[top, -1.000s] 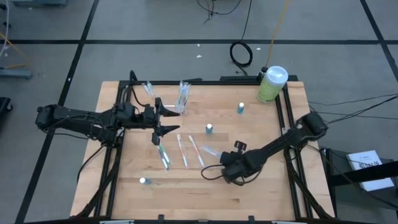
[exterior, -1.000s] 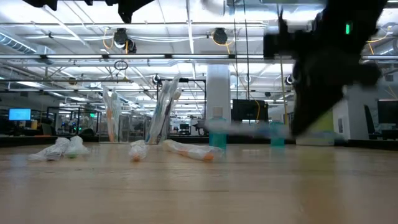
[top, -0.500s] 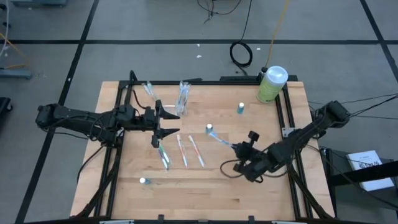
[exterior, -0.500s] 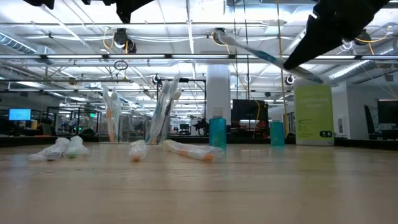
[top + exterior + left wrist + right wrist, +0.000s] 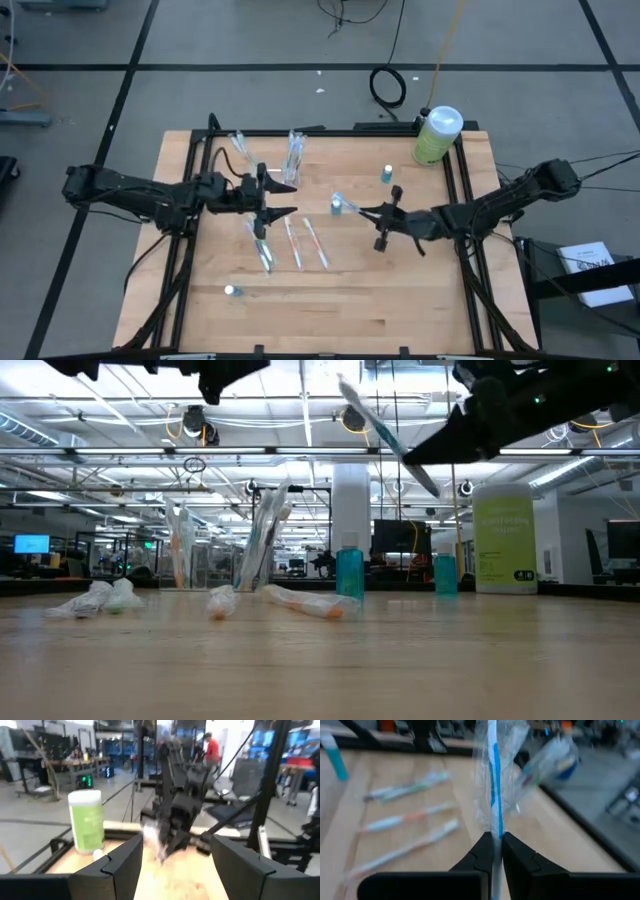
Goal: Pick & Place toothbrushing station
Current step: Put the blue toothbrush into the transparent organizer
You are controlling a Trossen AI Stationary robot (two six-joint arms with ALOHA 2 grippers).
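This is a robotics lab or industrial test hall. The wooden table stands on a grey concrete floor marked with dark lines, with loose cables lying behind it. Across the table the low view shows a wide open hall with exposed ceiling trusses, hanging lamps and a lit monitor. The left wrist view shows workbenches and a person in a red top.

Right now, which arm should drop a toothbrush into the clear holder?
Left, after the right arm hands it over. The right gripper is shut on a wrapped blue toothbrush, lifted clear of the table. The left gripper is open and empty, beside the holder.
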